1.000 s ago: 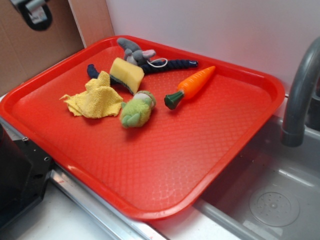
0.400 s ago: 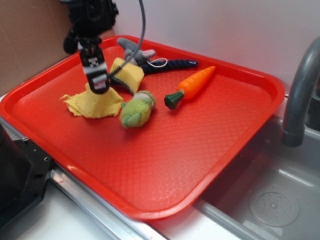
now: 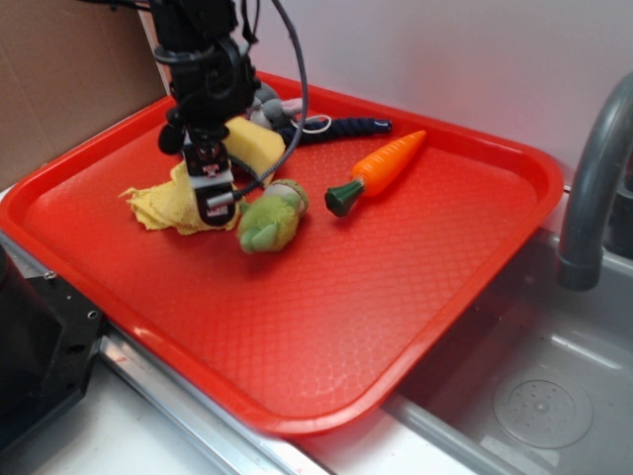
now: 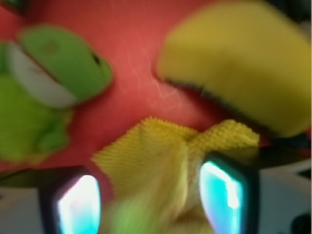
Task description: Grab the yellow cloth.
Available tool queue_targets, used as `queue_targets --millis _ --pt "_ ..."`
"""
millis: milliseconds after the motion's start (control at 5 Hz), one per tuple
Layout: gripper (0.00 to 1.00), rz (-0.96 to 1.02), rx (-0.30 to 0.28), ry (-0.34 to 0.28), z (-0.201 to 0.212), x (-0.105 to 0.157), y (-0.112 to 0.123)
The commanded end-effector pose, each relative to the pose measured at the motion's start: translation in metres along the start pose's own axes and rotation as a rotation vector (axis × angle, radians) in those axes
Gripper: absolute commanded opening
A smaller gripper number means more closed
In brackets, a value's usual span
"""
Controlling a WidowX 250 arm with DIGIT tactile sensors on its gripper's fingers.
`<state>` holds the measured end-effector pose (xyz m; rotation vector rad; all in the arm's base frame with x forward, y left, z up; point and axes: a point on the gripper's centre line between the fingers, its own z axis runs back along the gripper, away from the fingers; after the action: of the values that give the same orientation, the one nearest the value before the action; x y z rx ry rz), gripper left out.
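Exterior view. Cloth (image 3: 166,206): mustard-yellow, thin, crumpled, ragged edges; lies on the red tray (image 3: 396,277) at its left part; long axis runs roughly left to right, one corner pointing to the tray's left rim. Tool (image 3: 220,208): black, reaching straight down onto the cloth's right end; whether its jaws are parted cannot be told here. Sponge (image 3: 252,144): just behind the cloth. Green plush (image 3: 269,218): just right of the tool. Carrot (image 3: 381,170): further right, tip pointing to the far right. Faucet (image 3: 593,188): at right edge.

Wrist view, blurred. Cloth (image 4: 156,156): terry weave, bunched fold rising between the two fingers (image 4: 226,195). Tool (image 4: 151,197): spread apart, cloth in the gap, not clenched. Sponge (image 4: 239,63) upper right; plush (image 4: 48,92) left.
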<state>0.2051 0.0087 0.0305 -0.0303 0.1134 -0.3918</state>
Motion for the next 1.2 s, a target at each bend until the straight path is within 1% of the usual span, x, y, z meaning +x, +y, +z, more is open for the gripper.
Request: queue_targets --millis 0,200,400,600,800,1000 --pt "0.00 0.037 0.003 -0.002 0.000 0.005 0.013" --pt "0.00 0.118 0.031 -0.024 0.036 -0.005 0.011" --pt "0.00 0.209 0.042 -0.131 0.083 -0.027 0.003" --pt "0.00 0.369 0.074 -0.202 0.130 -0.046 -0.008" --pt "0.00 0.495 0.097 -0.252 0.177 -0.060 -0.028" --pt "0.00 0.595 0.085 -0.307 0.210 -0.088 -0.028"
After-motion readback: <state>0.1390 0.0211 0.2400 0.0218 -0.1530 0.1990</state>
